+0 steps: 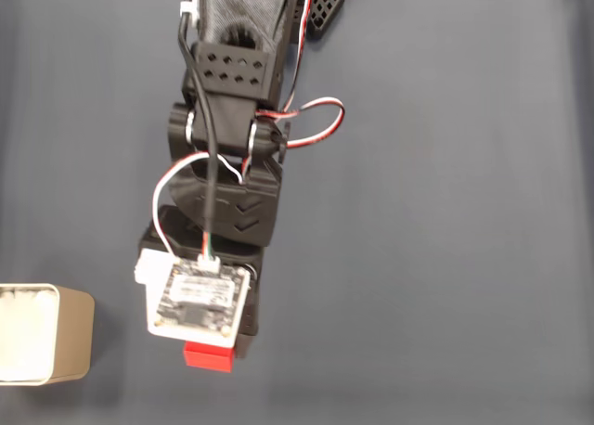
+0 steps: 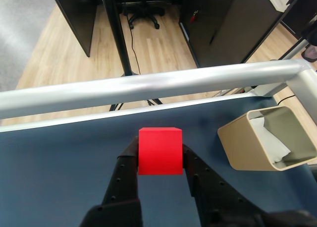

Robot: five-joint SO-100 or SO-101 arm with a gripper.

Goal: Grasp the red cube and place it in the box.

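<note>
Your black two-finger claw (image 2: 159, 155) grips small bright red cube (image 2: 159, 150) w/ both fingers; grasp done. Beige round-cornered box (image 2: 268, 139) is near, placing still left.

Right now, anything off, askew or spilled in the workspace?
Nothing stands out. The red cube sits squarely between the gripper fingers. The box looks undamaged, with crumpled white paper inside it; nothing is spilled on the blue table.
</note>
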